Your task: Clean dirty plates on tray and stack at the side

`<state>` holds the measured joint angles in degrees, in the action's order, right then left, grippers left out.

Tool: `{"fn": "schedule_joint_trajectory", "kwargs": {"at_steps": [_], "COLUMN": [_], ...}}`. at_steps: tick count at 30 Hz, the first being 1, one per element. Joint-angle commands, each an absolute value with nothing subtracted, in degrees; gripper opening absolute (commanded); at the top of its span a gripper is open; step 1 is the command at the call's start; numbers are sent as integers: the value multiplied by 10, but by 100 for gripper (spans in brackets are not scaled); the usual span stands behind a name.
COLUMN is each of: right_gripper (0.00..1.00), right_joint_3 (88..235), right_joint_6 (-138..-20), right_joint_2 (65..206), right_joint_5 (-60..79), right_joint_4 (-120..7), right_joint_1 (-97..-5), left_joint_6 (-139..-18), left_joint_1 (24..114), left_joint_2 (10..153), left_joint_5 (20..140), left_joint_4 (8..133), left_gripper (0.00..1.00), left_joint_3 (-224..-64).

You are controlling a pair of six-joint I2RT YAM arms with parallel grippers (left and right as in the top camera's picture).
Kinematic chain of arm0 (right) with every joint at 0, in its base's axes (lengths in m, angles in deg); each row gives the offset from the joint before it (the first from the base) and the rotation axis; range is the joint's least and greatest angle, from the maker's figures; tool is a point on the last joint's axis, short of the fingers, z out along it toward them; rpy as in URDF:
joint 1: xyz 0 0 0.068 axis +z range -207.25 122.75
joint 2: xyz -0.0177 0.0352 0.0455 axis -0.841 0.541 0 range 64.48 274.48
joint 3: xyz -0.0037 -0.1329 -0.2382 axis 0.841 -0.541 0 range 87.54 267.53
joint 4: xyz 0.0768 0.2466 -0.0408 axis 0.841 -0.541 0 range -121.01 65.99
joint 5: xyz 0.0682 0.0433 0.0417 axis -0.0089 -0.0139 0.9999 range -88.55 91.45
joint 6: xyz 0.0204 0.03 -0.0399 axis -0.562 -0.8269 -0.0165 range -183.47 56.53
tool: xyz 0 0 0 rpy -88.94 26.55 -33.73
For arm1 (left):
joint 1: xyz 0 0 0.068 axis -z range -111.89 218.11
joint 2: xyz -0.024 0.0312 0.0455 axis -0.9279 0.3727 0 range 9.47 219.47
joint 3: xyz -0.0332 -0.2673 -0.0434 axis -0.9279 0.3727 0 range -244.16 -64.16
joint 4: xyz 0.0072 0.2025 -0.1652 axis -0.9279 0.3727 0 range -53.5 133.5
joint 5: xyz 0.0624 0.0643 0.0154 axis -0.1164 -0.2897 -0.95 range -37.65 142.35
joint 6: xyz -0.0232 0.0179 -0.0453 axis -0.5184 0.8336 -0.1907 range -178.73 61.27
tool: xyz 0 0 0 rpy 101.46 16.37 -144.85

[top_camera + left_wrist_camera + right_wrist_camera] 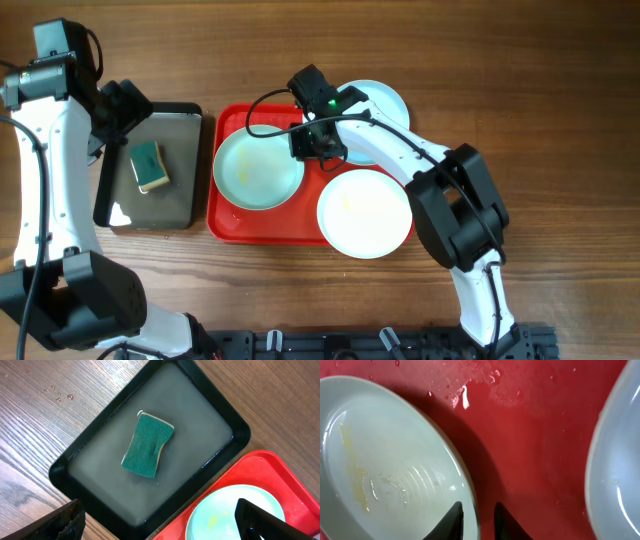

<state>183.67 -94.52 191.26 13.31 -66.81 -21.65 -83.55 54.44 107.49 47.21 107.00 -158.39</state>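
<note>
The red tray (225, 215) holds a mint plate (258, 170) with yellow smears at its left and a white plate (365, 212) at its front right. A third plate (385, 105) lies at the back right, partly over the tray's rim and under my right arm. My right gripper (315, 140) is at the mint plate's right rim. In the right wrist view its fingers (477, 510) straddle that rim, one inside the plate (385, 470), one over the tray (530, 435), closing on it. My left gripper (125, 110) is open and empty above the grey pan.
A dark grey pan (185, 120) of water stands left of the tray with a green sponge (149, 166) in it. The left wrist view shows the sponge (147, 446), the pan (235, 425), the tray corner (260, 465) and the mint plate (220, 515). Water drops dot the wood.
</note>
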Motion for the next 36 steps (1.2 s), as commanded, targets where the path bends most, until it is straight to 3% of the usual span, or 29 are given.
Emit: {"fn": "schedule_joint_trajectory", "kwargs": {"at_steps": [1, 6, 14, 23, 27, 36], "right_gripper": [18, 17, 5, 5, 5, 4], "right_joint_3": [1835, 1835, 1835, 1835, 1835, 1835], "right_joint_6": [-981, -980, -979, -977, -958, -958], "right_joint_2": [1934, 1945, 1945, 1945, 1945, 1945], "right_joint_5": [118, 118, 102, 98, 98, 98], "right_joint_4": [-664, -662, -658, -647, -645, -636], "right_joint_1": [-214, -204, -185, -185, -185, -185], "left_joint_6": [-845, -845, -829, -799, -793, -755], "left_joint_1": [541, 541, 541, 541, 541, 541], "left_joint_2": [1102, 1120, 1137, 1168, 1181, 1185], "left_joint_5": [462, 462, 462, 462, 463, 456], "left_joint_4": [1068, 1063, 1060, 1023, 988, 925], "left_gripper": [92, 92, 91, 70, 55, 57], "left_joint_3": [-1581, -1581, -1581, -1546, -1517, -1439]}}
